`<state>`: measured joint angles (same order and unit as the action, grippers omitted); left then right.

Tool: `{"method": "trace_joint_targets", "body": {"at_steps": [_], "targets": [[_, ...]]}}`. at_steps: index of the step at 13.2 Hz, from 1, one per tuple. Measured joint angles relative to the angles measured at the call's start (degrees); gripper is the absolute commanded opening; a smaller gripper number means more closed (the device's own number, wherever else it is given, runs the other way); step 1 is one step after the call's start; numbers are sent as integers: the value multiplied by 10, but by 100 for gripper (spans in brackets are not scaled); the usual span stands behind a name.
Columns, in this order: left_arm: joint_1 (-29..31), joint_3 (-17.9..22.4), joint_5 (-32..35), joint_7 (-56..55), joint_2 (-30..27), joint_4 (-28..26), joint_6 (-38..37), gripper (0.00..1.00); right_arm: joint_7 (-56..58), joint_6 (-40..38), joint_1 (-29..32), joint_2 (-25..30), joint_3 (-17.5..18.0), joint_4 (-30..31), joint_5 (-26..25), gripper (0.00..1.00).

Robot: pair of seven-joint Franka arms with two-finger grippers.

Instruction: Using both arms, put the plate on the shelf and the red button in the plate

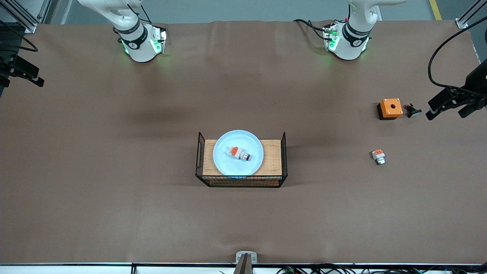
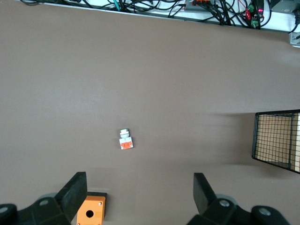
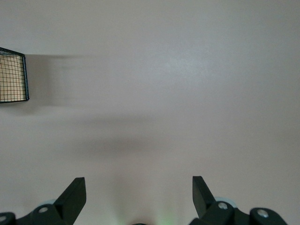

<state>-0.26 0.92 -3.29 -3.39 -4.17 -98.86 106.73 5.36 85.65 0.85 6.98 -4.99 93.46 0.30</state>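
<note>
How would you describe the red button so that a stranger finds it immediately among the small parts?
Find the wire basket with a wooden floor at the table's middle; a pale-blue plate lies in it. The red button lies on that plate. Unlike the similar part toward the left arm's end, its cap is dark red.

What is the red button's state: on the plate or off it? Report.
On it. The red button lies on its side inside the plate, which sits on the wire-sided wooden tray.
</note>
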Motion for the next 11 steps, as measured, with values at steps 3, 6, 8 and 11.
{"method": "trace_joint_targets", "body": {"at_steps": [3, 6, 8, 11], "targets": [[-3, -4, 0, 0, 11, 16, -2, 100, 0, 3, 0, 0, 1, -2, 0, 100], [-6, -12, 13, 0, 44, 60, -46, 100, 0, 11, 0, 0, 2, -2, 0, 100], [-6, -12, 20, 0, 54, 77, -61, 100, 0, 13, 0, 0, 2, -4, 0, 100], [-6, -17, 20, -9, 54, 88, -96, 100, 1, 13, 0, 0, 2, -7, 0, 100]]}}
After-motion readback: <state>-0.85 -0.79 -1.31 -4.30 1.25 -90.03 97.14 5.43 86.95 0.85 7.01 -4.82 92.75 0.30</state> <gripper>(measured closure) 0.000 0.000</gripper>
